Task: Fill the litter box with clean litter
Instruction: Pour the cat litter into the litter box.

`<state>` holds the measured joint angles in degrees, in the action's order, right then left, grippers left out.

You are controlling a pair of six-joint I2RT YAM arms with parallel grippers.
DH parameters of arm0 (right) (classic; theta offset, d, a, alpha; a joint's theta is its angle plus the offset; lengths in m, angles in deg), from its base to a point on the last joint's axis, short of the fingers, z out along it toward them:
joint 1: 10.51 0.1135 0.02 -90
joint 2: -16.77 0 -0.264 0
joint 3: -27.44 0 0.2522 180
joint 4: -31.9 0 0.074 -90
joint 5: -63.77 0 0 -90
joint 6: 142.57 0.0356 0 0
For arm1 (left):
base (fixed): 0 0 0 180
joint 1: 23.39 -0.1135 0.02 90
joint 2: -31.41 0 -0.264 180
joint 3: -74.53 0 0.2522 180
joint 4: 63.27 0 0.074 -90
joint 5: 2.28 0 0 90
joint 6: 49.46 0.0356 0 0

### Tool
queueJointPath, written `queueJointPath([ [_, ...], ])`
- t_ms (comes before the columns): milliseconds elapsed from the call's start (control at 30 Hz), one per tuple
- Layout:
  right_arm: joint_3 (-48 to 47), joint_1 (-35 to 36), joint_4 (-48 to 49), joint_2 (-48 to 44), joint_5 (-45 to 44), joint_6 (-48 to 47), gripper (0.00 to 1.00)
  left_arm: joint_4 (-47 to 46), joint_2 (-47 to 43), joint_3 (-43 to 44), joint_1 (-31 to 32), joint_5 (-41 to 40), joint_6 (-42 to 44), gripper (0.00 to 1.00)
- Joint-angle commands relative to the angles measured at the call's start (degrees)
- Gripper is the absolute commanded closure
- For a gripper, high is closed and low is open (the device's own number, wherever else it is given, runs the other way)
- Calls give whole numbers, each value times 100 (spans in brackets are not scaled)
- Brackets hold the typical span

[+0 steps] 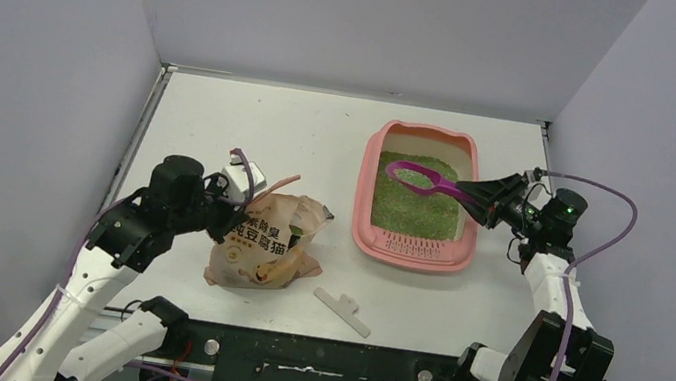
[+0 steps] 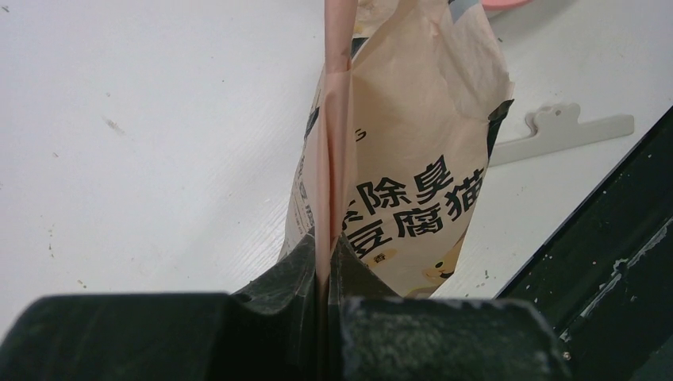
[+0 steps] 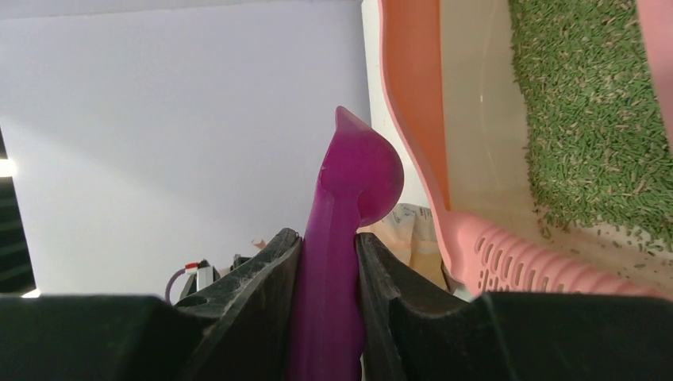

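Observation:
The pink litter box stands right of the table's middle, slotted strip toward me. Green litter covers its floor; the far end is bare. It also shows in the right wrist view with the box's rim. My right gripper is shut on the handle of a magenta scoop, held over the litter; the scoop fills the jaws in the right wrist view. My left gripper is shut on the top edge of a crumpled tan litter bag, pinched flat in the left wrist view.
A white bag clip lies near the front edge, also in the left wrist view. The black frame rail runs along the near side. Grey walls enclose the table on three sides.

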<state>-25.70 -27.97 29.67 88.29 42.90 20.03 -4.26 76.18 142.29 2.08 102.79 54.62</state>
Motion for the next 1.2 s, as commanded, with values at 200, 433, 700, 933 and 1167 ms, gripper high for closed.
queueJointPath([
  [200, -528, -83, -613, -174, -863, -611, 100, -703, -180, 172, 37, 106, -137, 100],
  [433, -800, -68, -1757, -194, -1453, -1411, 100, -782, -204, 151, 37, 74, -134, 100],
  [700, -1624, 352, -2707, 322, -2277, -2305, 100, -742, -196, 172, 37, 66, -133, 100],
  [933, -2484, 1205, -2489, 1108, -3045, -2282, 100, -679, -227, 190, 37, 41, -144, 100],
  [1167, -2774, 1371, -1933, 1598, -3530, -2083, 100, -623, -302, 180, 41, 6, -178, 100],
])
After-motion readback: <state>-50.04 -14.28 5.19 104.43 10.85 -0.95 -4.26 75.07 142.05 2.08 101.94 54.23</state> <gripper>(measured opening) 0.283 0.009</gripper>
